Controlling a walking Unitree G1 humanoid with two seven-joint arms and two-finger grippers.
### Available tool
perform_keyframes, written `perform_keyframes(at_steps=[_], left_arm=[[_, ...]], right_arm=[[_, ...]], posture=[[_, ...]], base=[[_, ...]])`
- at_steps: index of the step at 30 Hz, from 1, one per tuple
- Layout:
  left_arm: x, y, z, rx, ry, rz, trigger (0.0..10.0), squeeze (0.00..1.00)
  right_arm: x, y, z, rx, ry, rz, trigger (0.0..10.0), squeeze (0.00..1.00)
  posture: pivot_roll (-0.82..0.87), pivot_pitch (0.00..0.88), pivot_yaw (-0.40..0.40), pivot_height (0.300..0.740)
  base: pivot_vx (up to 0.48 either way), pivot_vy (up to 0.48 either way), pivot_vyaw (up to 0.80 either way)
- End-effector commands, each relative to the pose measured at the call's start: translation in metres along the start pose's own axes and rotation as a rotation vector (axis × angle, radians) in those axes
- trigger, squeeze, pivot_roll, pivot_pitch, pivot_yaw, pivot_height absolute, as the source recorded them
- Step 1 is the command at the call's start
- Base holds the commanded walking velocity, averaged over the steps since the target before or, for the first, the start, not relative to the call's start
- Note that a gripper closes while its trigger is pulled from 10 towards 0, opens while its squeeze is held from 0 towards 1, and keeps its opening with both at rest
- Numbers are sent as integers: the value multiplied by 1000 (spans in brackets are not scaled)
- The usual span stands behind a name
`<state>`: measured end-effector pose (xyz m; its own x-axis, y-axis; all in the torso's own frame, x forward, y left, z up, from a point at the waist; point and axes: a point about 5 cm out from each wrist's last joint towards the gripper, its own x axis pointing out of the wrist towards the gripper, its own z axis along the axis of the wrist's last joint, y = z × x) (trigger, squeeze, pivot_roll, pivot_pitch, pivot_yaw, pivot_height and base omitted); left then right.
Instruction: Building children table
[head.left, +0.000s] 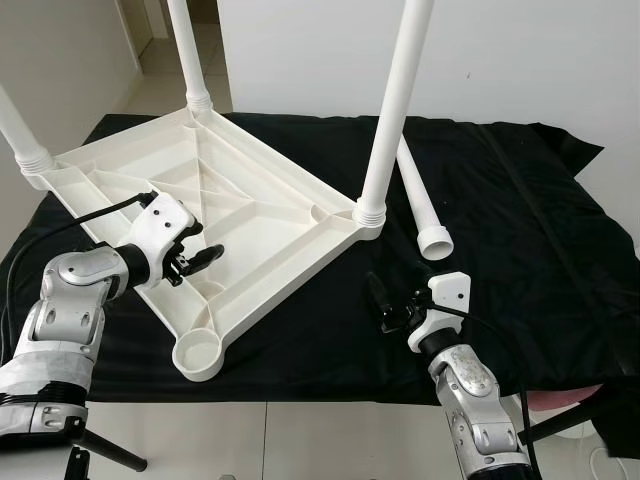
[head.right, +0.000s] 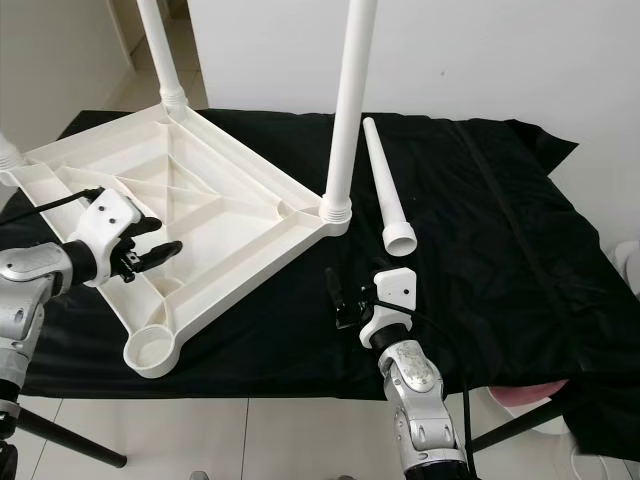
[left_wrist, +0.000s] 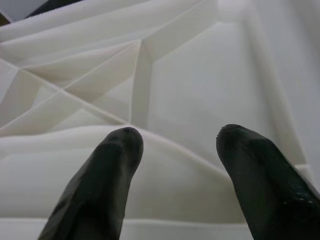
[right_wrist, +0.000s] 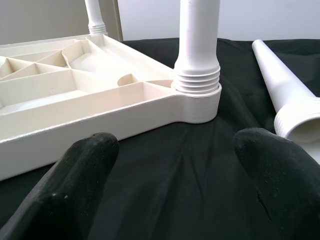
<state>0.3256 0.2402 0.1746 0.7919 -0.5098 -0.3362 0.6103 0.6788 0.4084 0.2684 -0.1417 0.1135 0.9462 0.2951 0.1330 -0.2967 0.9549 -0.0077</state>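
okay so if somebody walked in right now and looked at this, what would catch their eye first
Most likely the upside-down white tabletop on the black cloth, with three legs already standing up from its corners and the near corner socket empty. The fourth leg lies loose on the cloth just right of it. The left gripper hovers open over the tabletop's ribbed underside, and the right gripper is open above the cloth near the loose leg.

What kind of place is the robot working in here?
Probably a room in a home: pale floor tiles, plain white walls, and a black cloth laid down as a work area under an upturned white plastic tabletop.
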Motion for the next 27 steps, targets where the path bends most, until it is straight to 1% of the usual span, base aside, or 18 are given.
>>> perform_keyframes(at_steps=[1, 2, 5, 8, 9, 10, 11, 15, 16, 20, 27], left_arm=[[-7, 11, -5, -7, 37, 15, 10000, 1000], [-7, 11, -5, -7, 37, 15, 10000, 1000], [-12, 9, -14, 33, 97, -34, 10000, 1000], [-13, 9, -15, 35, 104, -46, 10000, 1000], [-15, 8, -19, 33, 133, -68, 10000, 0], [-17, 8, -22, 32, 154, -83, 10000, 0], [-17, 8, -22, 32, 154, -83, 10000, 0], [-18, 9, -27, 78, 200, -111, 10000, 0], [-18, 9, -27, 78, 200, -111, 10000, 0], [-17, 5, -32, 108, 243, -153, 10000, 0], [-16, -1, -33, 127, 255, -172, 10000, 0]], right_arm=[[-2, -1, -4, -3, 15, -4, 10000, 0], [-2, -1, -4, -3, 15, -4, 10000, 0], [-2, -2, -4, -7, 15, 0, 10000, 0], [-2, -3, -4, -8, 15, 0, 10000, 0], [-2, -3, -4, -11, 17, 1, 10000, 0], [-2, -4, -4, -14, 17, 2, 10000, 0], [-2, -4, -4, -14, 17, 2, 10000, 0], [-1, -4, -3, -19, 16, 4, 10000, 0], [-1, -4, -3, -19, 16, 4, 10000, 0], [-3, -5, -3, -24, 16, 1, 10000, 0], [-4, -6, -3, -25, 18, -5, 10000, 0]], posture=[[-12, 4, -6, 740], [-12, 4, -6, 740], [-13, 4, -10, 740], [-13, 4, -10, 740], [-13, 3, -13, 740], [-13, 3, -13, 740], [-13, 3, -13, 740], [-19, 1, -16, 740], [-19, 1, -16, 740], [-25, 1, -12, 740], [-29, 2, -12, 740]], base=[[0, 0, 0], [0, 0, 0], [0, 0, 0], [0, 0, 0], [0, 0, 0], [0, 0, 0], [0, 0, 0], [0, 0, 0], [0, 0, 0], [0, 0, 0], [0, 0, 0]])
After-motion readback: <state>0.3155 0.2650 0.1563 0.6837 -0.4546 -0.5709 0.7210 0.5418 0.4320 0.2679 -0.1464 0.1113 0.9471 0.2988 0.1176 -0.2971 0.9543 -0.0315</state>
